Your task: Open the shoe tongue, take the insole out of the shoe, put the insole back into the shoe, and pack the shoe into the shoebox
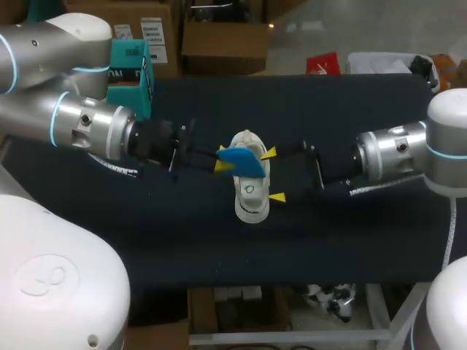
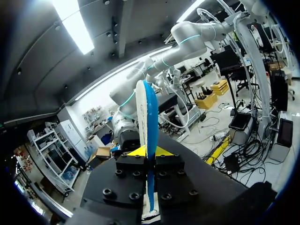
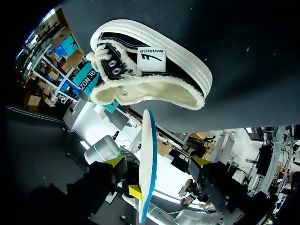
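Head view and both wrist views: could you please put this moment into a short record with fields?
insole: flat blue foam insole, out of the shoe, held above it
shoe: black canvas shoe with white rubber sole, on the dark table
left gripper: shut on the insole
right gripper: open, facing the insole's edge, not touching
box: teal cardboard box, behind the left arm; likely the shoebox
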`<state>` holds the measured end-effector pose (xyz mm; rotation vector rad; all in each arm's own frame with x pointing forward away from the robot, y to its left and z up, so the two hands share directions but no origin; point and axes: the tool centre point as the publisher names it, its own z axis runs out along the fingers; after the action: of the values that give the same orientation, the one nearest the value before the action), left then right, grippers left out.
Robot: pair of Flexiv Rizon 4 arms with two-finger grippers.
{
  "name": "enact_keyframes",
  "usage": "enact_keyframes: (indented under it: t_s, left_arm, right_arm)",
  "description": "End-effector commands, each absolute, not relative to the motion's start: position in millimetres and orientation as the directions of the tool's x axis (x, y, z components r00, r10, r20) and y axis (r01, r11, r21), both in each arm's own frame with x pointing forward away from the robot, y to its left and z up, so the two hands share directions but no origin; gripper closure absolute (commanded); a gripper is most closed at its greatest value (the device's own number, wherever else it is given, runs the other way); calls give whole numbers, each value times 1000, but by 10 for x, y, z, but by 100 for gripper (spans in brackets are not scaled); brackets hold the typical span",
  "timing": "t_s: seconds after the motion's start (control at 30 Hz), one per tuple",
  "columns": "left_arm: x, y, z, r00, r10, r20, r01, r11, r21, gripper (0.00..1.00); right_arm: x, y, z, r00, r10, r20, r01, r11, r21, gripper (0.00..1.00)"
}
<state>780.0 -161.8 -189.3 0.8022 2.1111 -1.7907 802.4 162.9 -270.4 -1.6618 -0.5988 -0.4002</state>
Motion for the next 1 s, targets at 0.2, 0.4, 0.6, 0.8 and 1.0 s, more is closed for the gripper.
enact_keyframes:
  t_s: [0.2, 0.4, 0.6, 0.8, 1.0]
  left_arm:
    - [7856, -1712, -2042, -815, 219, -537, 562, 69, -824, 100]
    - [7899, -1759, -2083, -816, 189, -546, 565, 64, -822, 100]
    - [7919, -1822, -2119, -818, 177, -547, 564, 61, -823, 100]
    - [7930, -1857, -2150, -820, 174, -546, 563, 74, -823, 100]
    - [7959, -1827, -2167, -830, 178, -529, 548, 87, -832, 100]
  right_arm:
    - [8024, 1686, -2621, 804, 168, 571, 587, -64, -807, 58]
    - [8001, 1715, -2635, 809, 167, 563, 577, -45, -816, 63]
    - [7992, 1717, -2644, 812, 164, 560, 572, -37, -819, 74]
    - [8001, 1732, -2645, 807, 170, 565, 578, -31, -816, 100]
    - [8006, 1729, -2654, 797, 176, 578, 589, -14, -808, 100]
